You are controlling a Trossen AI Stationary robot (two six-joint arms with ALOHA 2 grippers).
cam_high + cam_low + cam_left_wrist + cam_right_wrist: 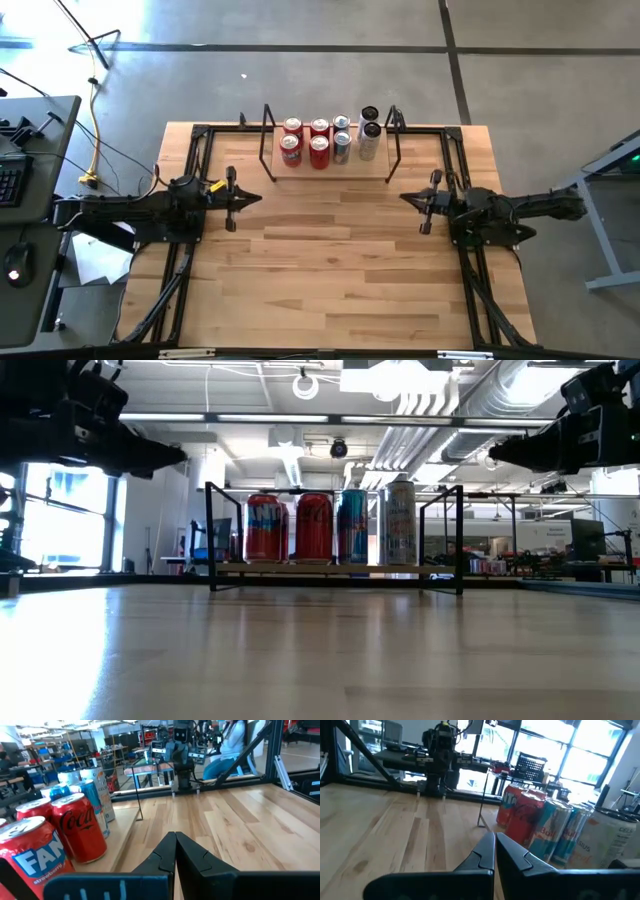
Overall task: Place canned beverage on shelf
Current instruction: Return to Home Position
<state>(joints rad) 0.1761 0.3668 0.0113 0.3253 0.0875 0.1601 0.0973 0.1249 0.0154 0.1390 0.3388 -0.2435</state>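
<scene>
The cans (319,142) stand grouped by kind on the shelf (330,172), so placing looks done, and the left tool (252,197) and right tool (410,198), both closed on nothing, sit clear of the shelf's front corners, likely parking out of the way.

**A robotics lab in an open industrial hall**

A bare grey concrete floor (330,70) surrounds a light-wood bench (340,270) framed in black metal. One dark robot arm (120,212) is mounted at the bench's left side and another (530,208) at its right. Exposed white ducts and pipes (430,400) run under the ceiling. Beside the bench stands a grey desk (50,120) with a black keyboard (8,182). Farther off are metal racks of blue bins (47,756) and a seated person (231,742) among other equipment.
</scene>
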